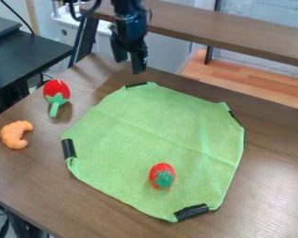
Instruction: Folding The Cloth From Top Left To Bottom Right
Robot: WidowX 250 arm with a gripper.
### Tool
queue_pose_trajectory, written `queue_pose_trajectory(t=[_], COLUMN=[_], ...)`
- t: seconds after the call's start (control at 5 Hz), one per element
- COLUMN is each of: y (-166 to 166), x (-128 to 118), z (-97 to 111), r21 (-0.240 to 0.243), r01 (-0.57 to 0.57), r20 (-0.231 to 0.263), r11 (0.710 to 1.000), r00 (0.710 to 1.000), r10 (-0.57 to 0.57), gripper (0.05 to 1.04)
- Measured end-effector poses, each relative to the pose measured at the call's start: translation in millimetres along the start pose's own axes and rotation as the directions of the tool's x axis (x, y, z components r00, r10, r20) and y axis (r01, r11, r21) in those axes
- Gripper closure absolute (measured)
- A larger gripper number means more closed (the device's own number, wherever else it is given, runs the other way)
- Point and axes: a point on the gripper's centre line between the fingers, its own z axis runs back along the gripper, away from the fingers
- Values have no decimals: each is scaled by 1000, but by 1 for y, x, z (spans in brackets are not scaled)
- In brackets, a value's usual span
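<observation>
The green cloth [132,135] lies spread nearly flat on the brown table [263,186], with its far edge just below the gripper [129,66]. The gripper hangs above the far side of the table, fingers spread, with nothing between them. A black strip sits at each blunted corner: the far strip [136,85], the right strip [235,118], the left strip [69,148] and the near strip [192,212].

The cloth looks thin, soft and light, so it should lift with little effort but droop from whatever point is pinched. The far corner seems the best hold, being closest to the gripper and probably the top left one meant. Its strip may be a bit stiffer and smoother than the fabric, so a pinch taking in both strip and cloth would be surer than one on the strip alone. A faint crease crosses the middle and may help the fold settle.

A small red toy [161,175] with a green top rests on the near half; a fold toward the near corner could cover it or roll it. Left of the cloth, well apart, lie a red toy with a green stem [56,95] and an orange, curved toy [16,135].
</observation>
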Motion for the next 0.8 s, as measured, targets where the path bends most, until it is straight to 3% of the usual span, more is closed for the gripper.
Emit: queue_pose_trajectory(t=[0.2, 0.4, 0.8], y=[5, 11, 24], x=[7, 3, 9], z=[-3, -25, -46], r21=[27, 24, 60], r01=[40, 42, 30], r20=[59, 40, 24], r11=[999, 999, 998], r00=[997, 998, 999], r10=[-41, -43, -31], gripper=[84, 84, 84])
